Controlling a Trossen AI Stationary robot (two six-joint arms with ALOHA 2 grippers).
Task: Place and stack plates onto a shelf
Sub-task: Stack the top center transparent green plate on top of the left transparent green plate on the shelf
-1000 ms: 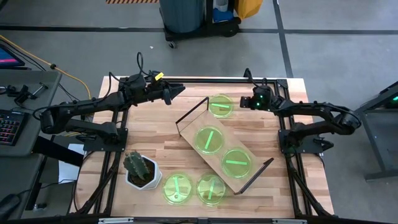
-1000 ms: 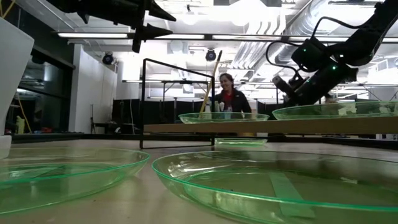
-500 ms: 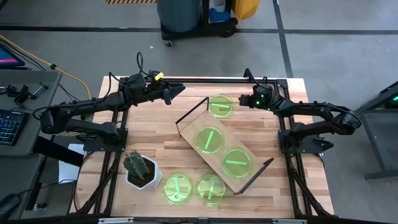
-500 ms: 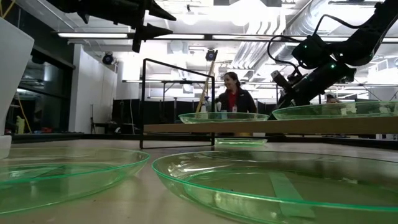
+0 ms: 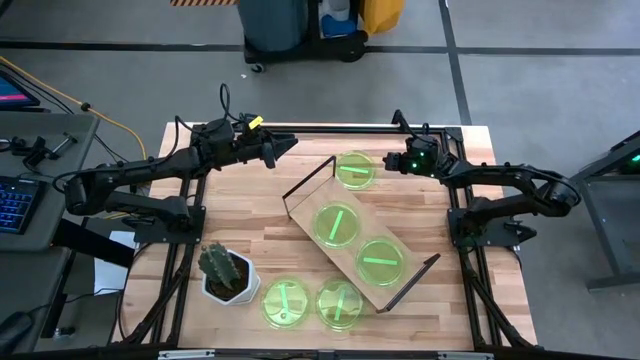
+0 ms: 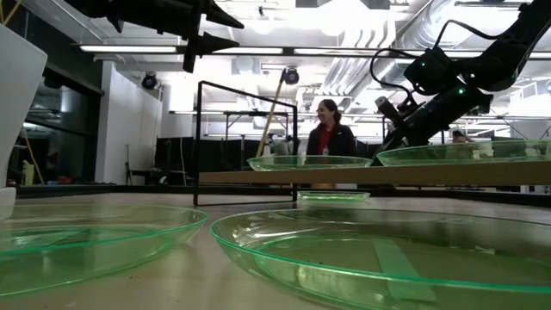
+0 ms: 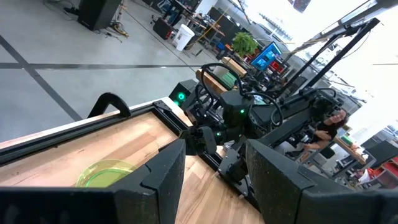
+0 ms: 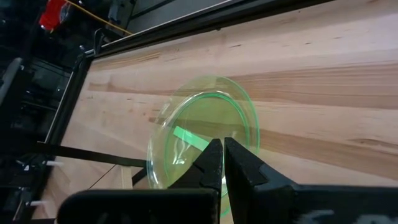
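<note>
Five green plates show in the high view. Two lie on the shelf [image 5: 360, 240], one near its far end [image 5: 337, 223] and one near its near end [image 5: 381, 260]. Two more rest on the table near its front edge [image 5: 287, 302] [image 5: 339, 303]. The fifth plate [image 5: 354, 170] [image 8: 205, 130] lies flat on the table beside the shelf's far end. My right gripper [image 5: 390, 160] [image 8: 222, 148] is shut and hovers by that plate's right rim, raised above it [image 6: 392, 133]. My left gripper [image 5: 288, 143] [image 7: 214, 146] is open, held high over the table's far left part.
A cactus in a white pot [image 5: 228, 272] stands near the table's left front. The shelf's black wire frames [image 5: 308, 177] [image 5: 410, 285] rise at both short ends. Bare wood [image 5: 250, 215] lies between the left arm and the shelf. A person [image 6: 327, 133] stands in the room behind.
My right gripper has moved a little toward the table's left, closer to the far plate, and stays shut. The plates and the left arm have kept still. The person in the background has walked a short way.
</note>
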